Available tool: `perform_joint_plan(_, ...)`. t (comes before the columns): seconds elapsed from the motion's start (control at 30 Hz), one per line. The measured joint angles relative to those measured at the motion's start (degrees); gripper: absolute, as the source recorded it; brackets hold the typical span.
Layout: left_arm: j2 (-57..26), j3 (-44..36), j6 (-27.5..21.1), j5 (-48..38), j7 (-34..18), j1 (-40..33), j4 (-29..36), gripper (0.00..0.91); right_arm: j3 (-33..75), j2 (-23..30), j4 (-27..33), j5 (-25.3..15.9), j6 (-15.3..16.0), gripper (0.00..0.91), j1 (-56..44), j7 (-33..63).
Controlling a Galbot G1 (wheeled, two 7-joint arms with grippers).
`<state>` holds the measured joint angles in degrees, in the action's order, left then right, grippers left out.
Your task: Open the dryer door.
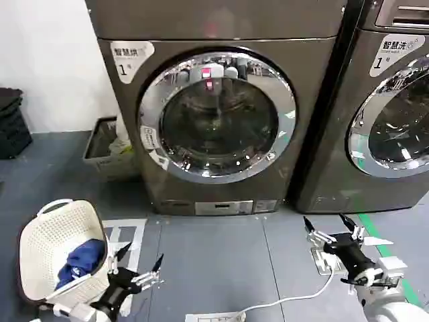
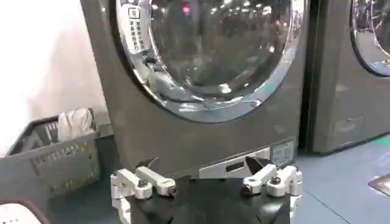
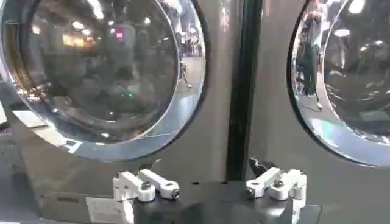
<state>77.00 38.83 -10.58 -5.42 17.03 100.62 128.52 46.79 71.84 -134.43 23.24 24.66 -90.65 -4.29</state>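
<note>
While the dryer door [image 1: 218,115] stood fully shut, we had nothing done.
Left gripper [image 1: 139,267] and right gripper [image 1: 330,228] hung low, fingers spread, well short of it.

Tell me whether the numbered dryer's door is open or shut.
Shut. The dryer door sits flush in its chrome ring against the front panel, and both tools, left tool and right tool, hover low, apart from it.

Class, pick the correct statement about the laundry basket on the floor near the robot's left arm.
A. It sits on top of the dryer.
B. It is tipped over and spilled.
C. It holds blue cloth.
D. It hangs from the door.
C. The white laundry basket stands on the floor with blue cloth inside.
</note>
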Motion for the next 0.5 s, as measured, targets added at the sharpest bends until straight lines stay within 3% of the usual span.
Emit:
perform_joint_plan(0.13,-0.1,0.0,-0.1,0.0,0.0,-0.1,0.1,0.907,-1.2,-2.4,0.3,2.7,-0.1,0.907,1.4,-0.3)
perform_joint_plan(0.33,-0.1,-0.1,-0.3,0.0,0.0,0.0,0.6,0.907,-4.5,-6.9,2.6,4.2,-5.4,0.907,4.0,0.7)
perform_joint_plan(0.5,0.0,-0.2,-0.6,0.0,0.0,0.2,1.1,0.907,-7.7,-11.2,5.7,9.3,-7.3,0.907,7.2,-0.5)
